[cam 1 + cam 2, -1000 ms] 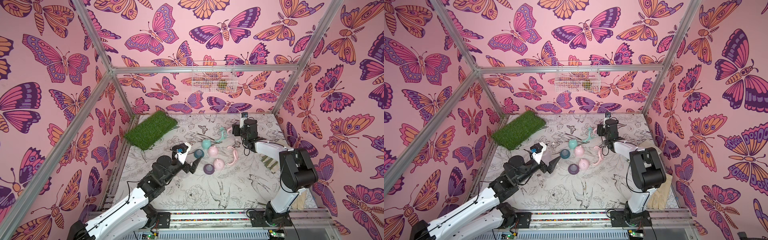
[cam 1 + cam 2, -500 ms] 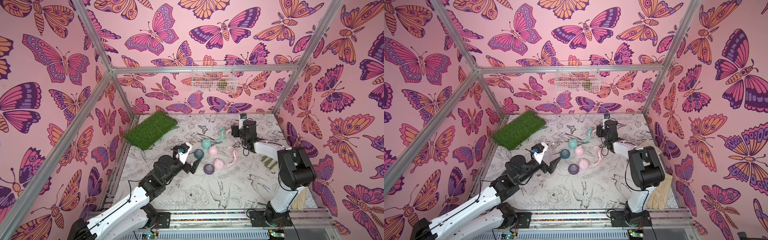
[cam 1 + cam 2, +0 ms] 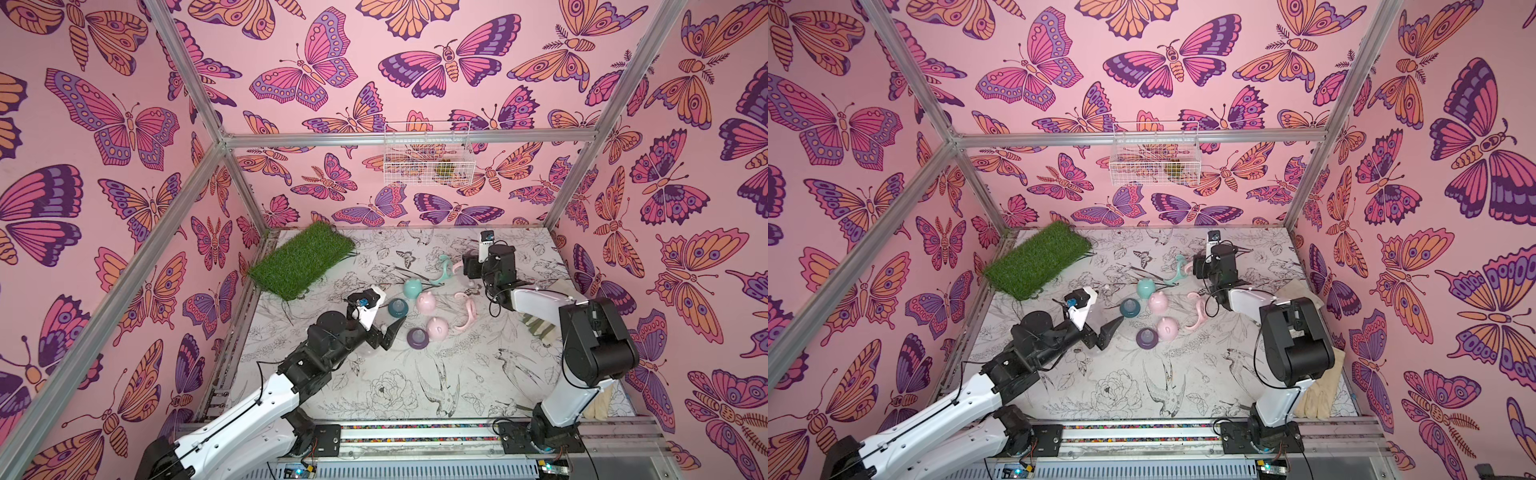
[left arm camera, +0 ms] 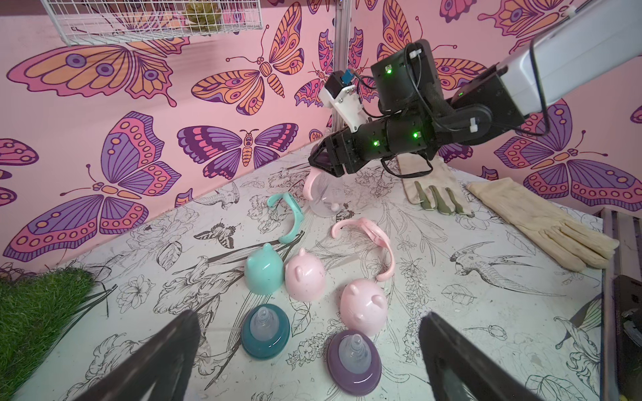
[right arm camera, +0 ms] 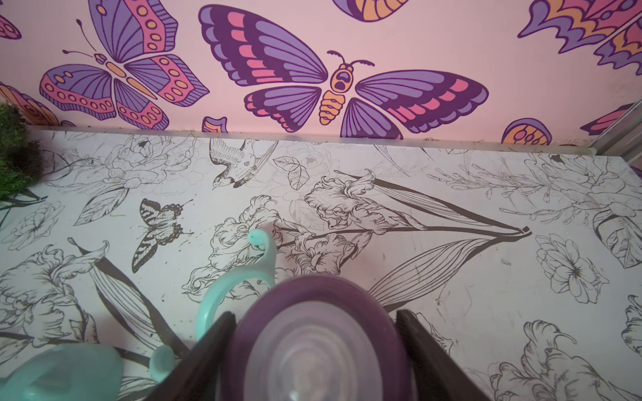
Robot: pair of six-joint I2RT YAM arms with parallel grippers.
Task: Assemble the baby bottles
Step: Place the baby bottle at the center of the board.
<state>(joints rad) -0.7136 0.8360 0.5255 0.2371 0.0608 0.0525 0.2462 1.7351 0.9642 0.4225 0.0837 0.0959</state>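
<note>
One purple collar (image 5: 302,295) between right gripper's (image 5: 314,314) jaws, above clear bottle (image 4: 323,203)

teal cap (image 3: 1145,288) just beside the farther pink cap (image 3: 1158,302) — purple collar (image 3: 1147,337) just beside the nearer pink cap (image 3: 1168,328).

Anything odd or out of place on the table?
Yes: a cream glove and a green-fingered glove lie on the table beside the right arm, and a grass mat sits in the far left corner. None is a task part. Nothing looks spilled or broken.
</note>
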